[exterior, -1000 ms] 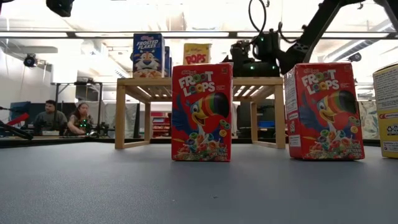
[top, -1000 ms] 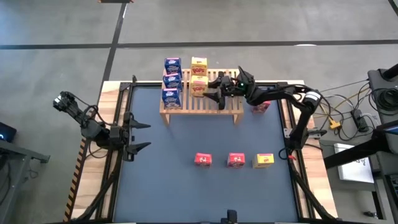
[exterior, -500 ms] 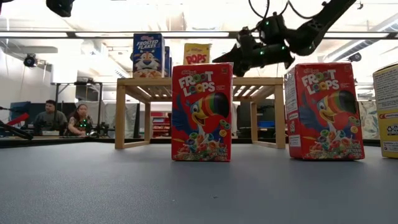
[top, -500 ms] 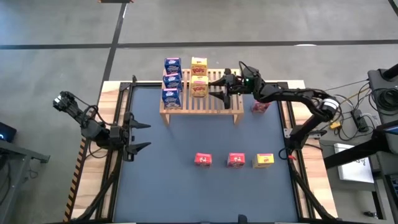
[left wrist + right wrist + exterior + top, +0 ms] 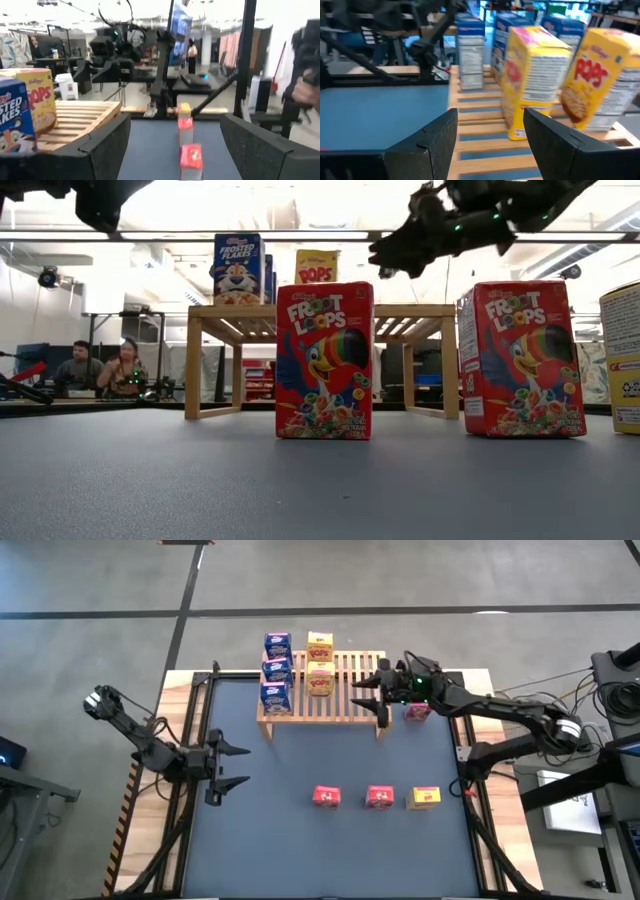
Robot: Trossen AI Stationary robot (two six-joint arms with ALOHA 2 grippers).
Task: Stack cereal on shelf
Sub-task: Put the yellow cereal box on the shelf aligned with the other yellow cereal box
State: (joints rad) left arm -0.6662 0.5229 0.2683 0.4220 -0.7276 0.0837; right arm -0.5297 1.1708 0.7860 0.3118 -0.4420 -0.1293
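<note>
Cereal boxes: five on the shelf [image 5: 345, 698], three in a row on the table, one beside the shelf's right end.
High view: three blue boxes [image 5: 276, 670] and two yellow boxes [image 5: 320, 662] fill the shelf's left half; its right half is bare slats. Right gripper [image 5: 368, 695], fingers spread and empty, hovers over the shelf's right end, next to a red box [image 5: 418, 712] on the table. Left gripper [image 5: 236, 765], fingers spread, waits at the table's left edge. Low view: two red boxes [image 5: 324, 360] and a yellow box [image 5: 624, 358] stand upright near the front, well apart. Right wrist view: spread fingers [image 5: 425, 145] frame bare slats, the yellow boxes to the right.
</note>
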